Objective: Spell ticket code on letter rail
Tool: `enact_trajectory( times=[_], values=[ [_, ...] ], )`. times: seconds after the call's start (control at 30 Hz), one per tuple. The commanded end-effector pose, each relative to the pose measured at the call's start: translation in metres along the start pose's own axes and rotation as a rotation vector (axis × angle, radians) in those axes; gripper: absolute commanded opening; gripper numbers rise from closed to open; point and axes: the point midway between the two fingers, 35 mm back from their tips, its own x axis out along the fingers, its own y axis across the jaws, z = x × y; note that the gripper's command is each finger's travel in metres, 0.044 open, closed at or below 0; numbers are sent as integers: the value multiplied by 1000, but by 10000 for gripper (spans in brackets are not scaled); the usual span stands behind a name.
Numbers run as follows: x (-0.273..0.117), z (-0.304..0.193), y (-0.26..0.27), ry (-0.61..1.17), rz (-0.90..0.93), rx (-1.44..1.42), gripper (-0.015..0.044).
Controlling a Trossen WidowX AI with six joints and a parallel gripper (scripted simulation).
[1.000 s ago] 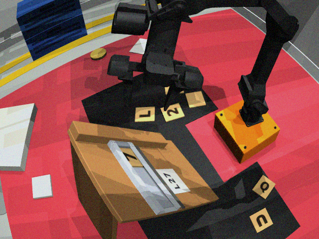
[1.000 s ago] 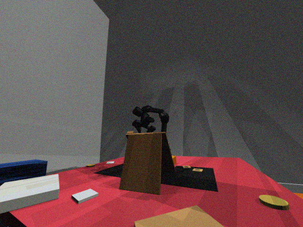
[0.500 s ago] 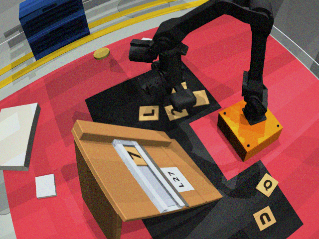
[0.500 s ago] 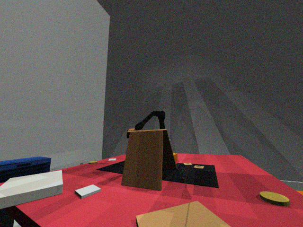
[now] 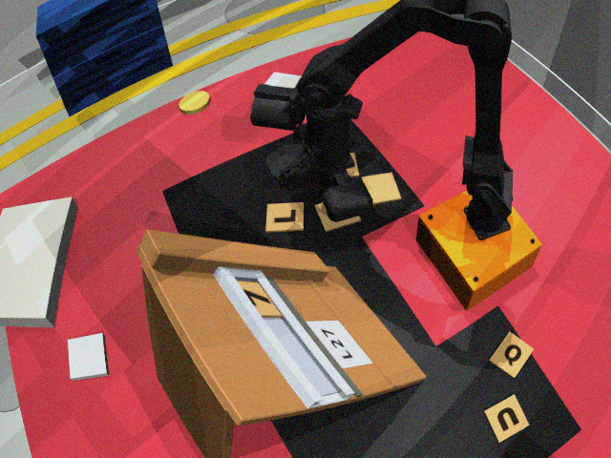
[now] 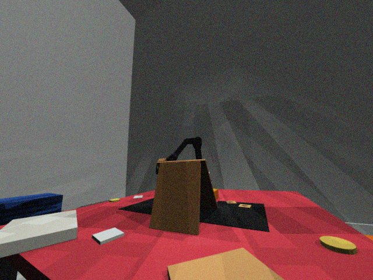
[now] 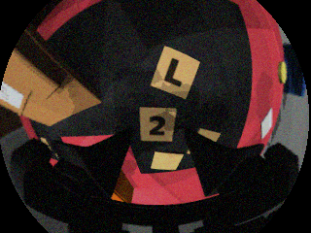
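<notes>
Arm arched over black mat (image 5: pixel 207 197) (image 6: pixel 240 217) (image 7: pixel 214 53), wrist low, end effector (image 5: pixel 315 197) (image 7: pixel 158 131) pointed down; fingers spread, nothing gripped. 2 tile (image 5: pixel 340 221) (image 7: pixel 157 124) seen just ahead of fingers, beside L tile (image 5: pixel 284 217) (image 7: pixel 175 72); 7 tile (image 5: pixel 260 299) seated in rail (image 5: pixel 285 347)

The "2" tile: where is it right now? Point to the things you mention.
The "2" tile (image 5: pixel 340 224) (image 7: pixel 157 124) lies on the black mat (image 5: pixel 217 197) (image 7: pixel 117 73), directly beside the "L" tile (image 5: pixel 276 217) (image 7: pixel 175 73); the top view shows it partly hidden under the open pincer (image 7: pixel 159 146).
</notes>
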Motion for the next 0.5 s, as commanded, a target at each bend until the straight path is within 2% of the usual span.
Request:
enact_trajectory(
  times=[0.0, 0.47],
  values=[
    [11, -5, 1, 15, 5, 5, 340],
    [18, -5, 1, 15, 5, 5, 340]
  ],
)
